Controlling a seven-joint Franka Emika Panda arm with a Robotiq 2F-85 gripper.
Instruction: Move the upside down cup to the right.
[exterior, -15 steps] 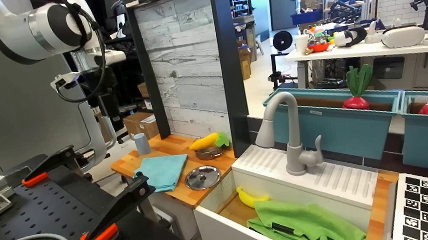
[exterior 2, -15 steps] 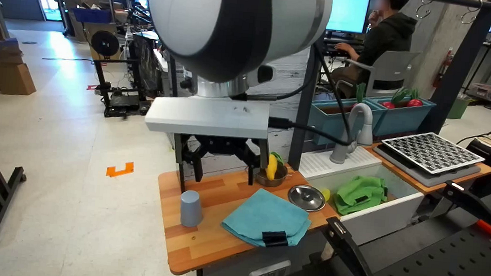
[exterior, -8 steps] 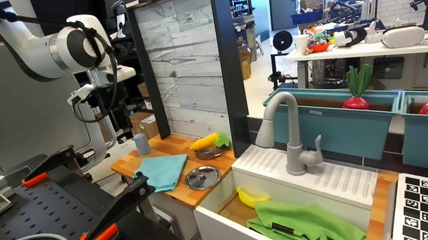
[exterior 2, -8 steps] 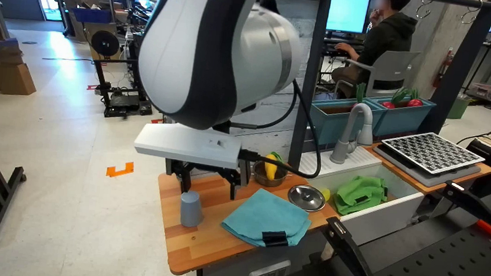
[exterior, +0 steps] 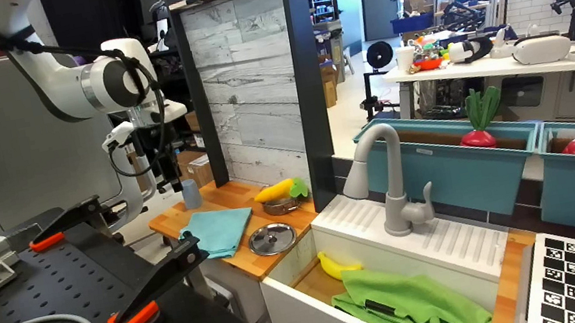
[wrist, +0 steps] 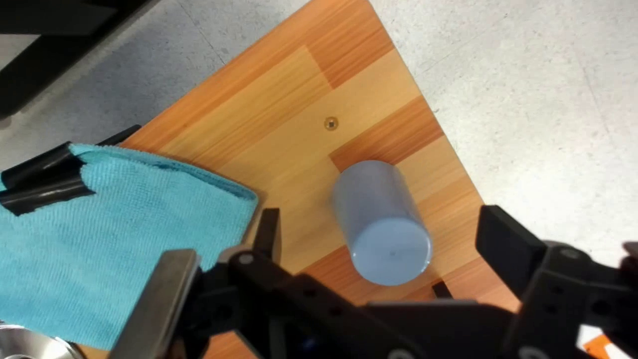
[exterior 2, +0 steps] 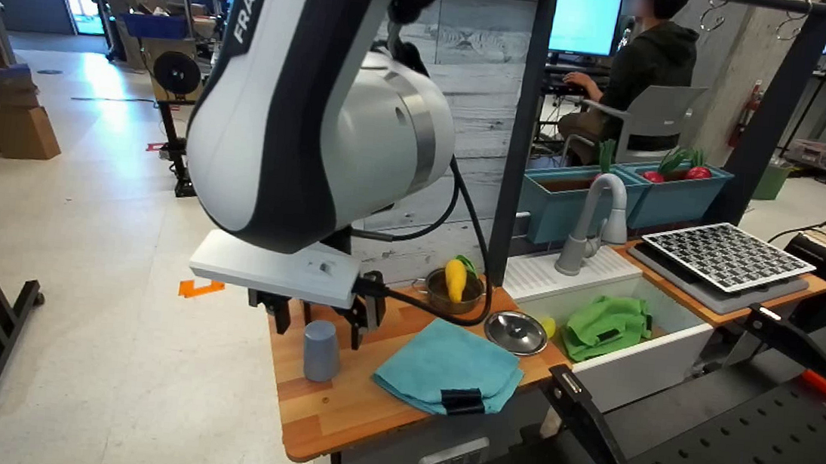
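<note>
Blue-gray cup [exterior 2: 321, 352]: sits upside down on the wooden desk [exterior 2: 334, 418], close to the edge, beside the folded turquoise cloth [exterior 2: 446, 358], not touching it
Claw [wrist: 380, 229]: spread wide, holding nothing, with the cup showing in its gap in the wrist view
Reach: looks nearly done, as the claw is close to the cup's top
Grab: not done yet
Move right: all left to do, then let go
</note>
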